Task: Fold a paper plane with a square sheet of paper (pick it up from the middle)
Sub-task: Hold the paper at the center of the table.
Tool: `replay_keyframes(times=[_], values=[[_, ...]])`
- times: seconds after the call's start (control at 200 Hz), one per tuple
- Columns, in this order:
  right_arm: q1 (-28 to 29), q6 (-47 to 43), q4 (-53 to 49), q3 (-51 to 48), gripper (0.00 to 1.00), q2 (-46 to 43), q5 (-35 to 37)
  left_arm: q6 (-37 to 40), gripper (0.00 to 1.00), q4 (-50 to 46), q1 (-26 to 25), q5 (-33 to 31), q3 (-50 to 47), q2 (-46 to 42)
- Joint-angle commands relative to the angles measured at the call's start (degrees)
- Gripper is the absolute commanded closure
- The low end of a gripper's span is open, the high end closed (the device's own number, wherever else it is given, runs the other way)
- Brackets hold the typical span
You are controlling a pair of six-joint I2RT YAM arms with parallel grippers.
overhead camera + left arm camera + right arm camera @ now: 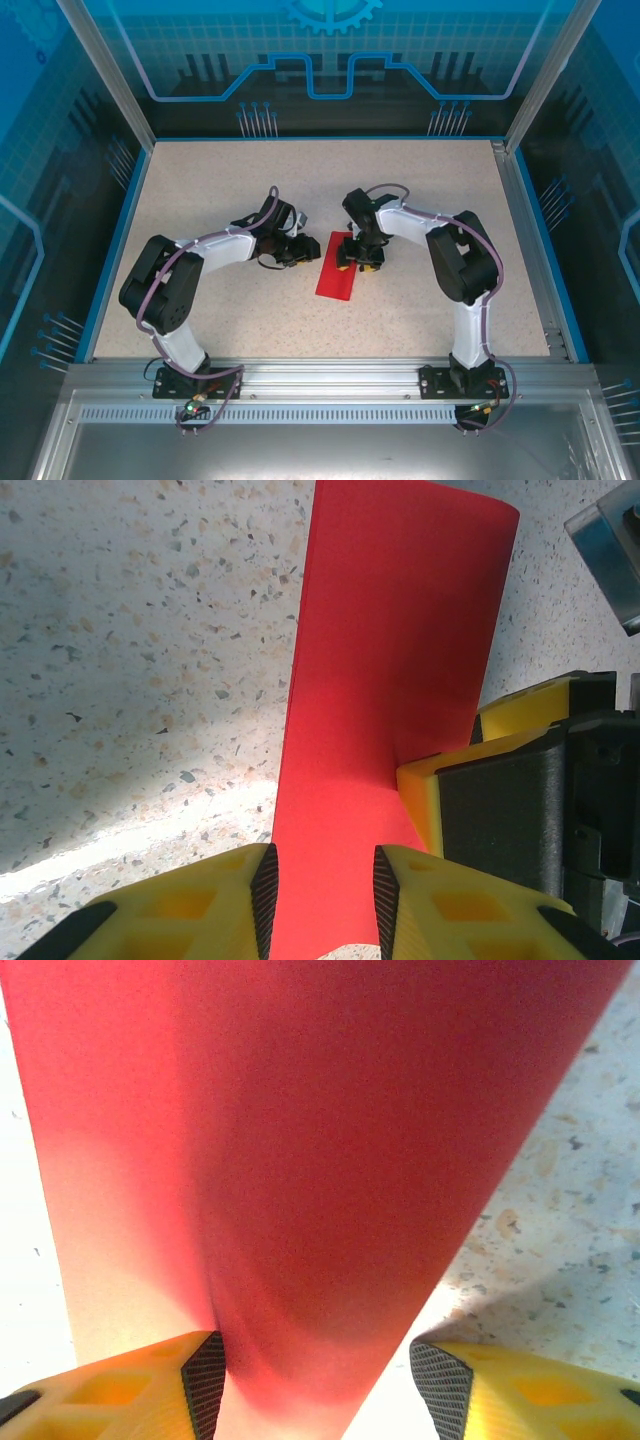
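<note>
The square sheet of paper point(334, 278) is bright red and lies on the speckled table as a long, narrow folded strip, not a pointed paper plane. My left gripper point(297, 252) is at its left side. In the left wrist view the paper point(390, 650) runs away from between the parted fingers of the left gripper point(322, 880), with its right part curling upward. My right gripper point(358, 258) is at the strip's far right edge. In the right wrist view the paper point(320, 1140) rises between the wide-apart jaws of the right gripper point(315, 1360) and touches only the left pad point(205, 1380).
A yellow finger point(440, 800) of the right gripper rests against the paper's right edge in the left wrist view. The table point(220, 180) has a blue rim and is enclosed by glass walls. An aluminium rail point(320, 375) at the near edge carries both arm bases.
</note>
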Motion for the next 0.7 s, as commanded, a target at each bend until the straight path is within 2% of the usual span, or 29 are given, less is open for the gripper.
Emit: replay_keyframes(times=[0.0, 0.24, 0.52, 0.695], values=[[0.3, -1.5, -0.1, -2.2, 0.41, 6.0, 5.5, 0.9, 0.65, -0.6, -0.4, 1.7, 1.6, 0.6], [0.3, -1.9, -0.9, -1.7, 0.42, 6.3, 6.3, 1.2, 0.66, -0.6, -0.7, 3.1, 2.8, 1.5], [0.3, -1.6, -0.5, -2.2, 0.42, 6.6, 6.3, 0.5, 0.81, -1.6, -2.3, 3.6, 6.0, 5.1], [0.3, -1.6, -0.4, -2.3, 0.41, 6.7, 6.3, -0.4, 0.95, -1.4, -2.9, 3.8, 7.3, 7.6]])
